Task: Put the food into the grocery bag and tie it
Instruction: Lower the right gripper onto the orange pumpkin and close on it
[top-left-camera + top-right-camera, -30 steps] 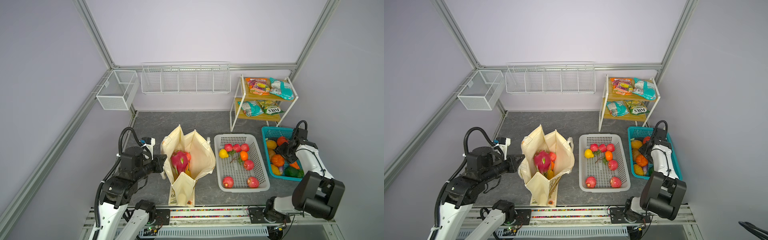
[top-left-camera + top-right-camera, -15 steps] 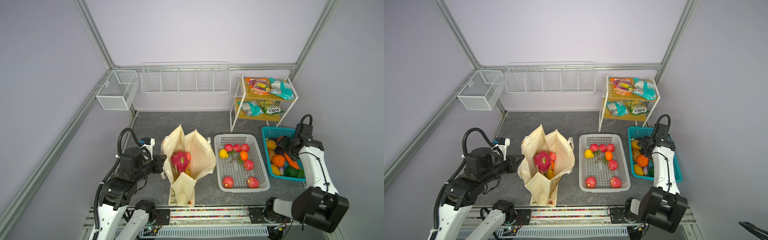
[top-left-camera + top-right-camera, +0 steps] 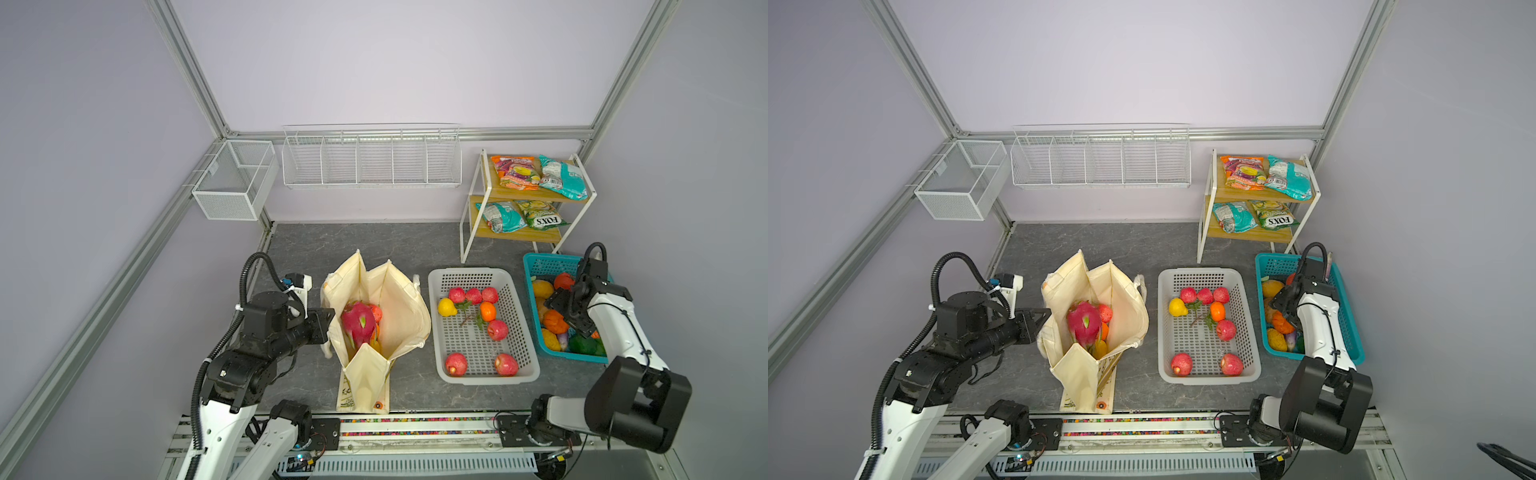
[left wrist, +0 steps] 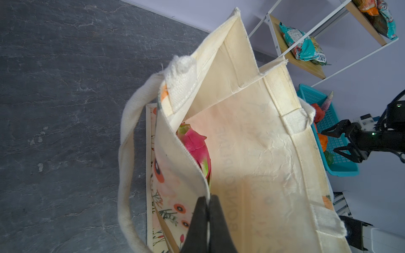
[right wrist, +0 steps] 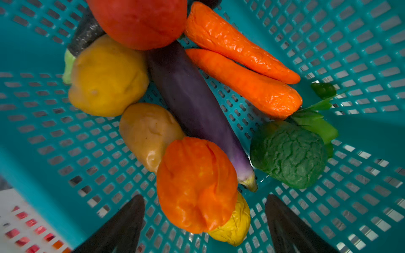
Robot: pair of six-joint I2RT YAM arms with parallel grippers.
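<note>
The cream grocery bag [image 3: 386,316] [image 3: 1121,307] stands open left of centre, with a pink dragon fruit [image 3: 357,322] [image 4: 195,144] and other fruit inside. My left gripper [image 4: 208,199] [image 3: 328,320] is shut on the bag's left rim and holds it apart. My right gripper [image 5: 205,196] [image 3: 567,318] hangs open low inside the teal basket [image 5: 65,142]. An orange fruit [image 5: 197,184] lies between its fingers, untouched, on a yellow one. A purple eggplant [image 5: 192,105], two carrots [image 5: 241,57], yellow fruit and a green vegetable lie around it.
A white perforated basket [image 3: 469,274] with red apples [image 3: 498,329], an orange and a yellow fruit sits between bag and teal basket [image 3: 548,264]. Snack packets [image 3: 517,172] lie on a two-tier shelf at the back right. Wire racks hang on the back wall.
My right gripper has spread its jaws wider. Its arm swung up and came back down into the teal basket. The left gripper and the bag have stayed put.
</note>
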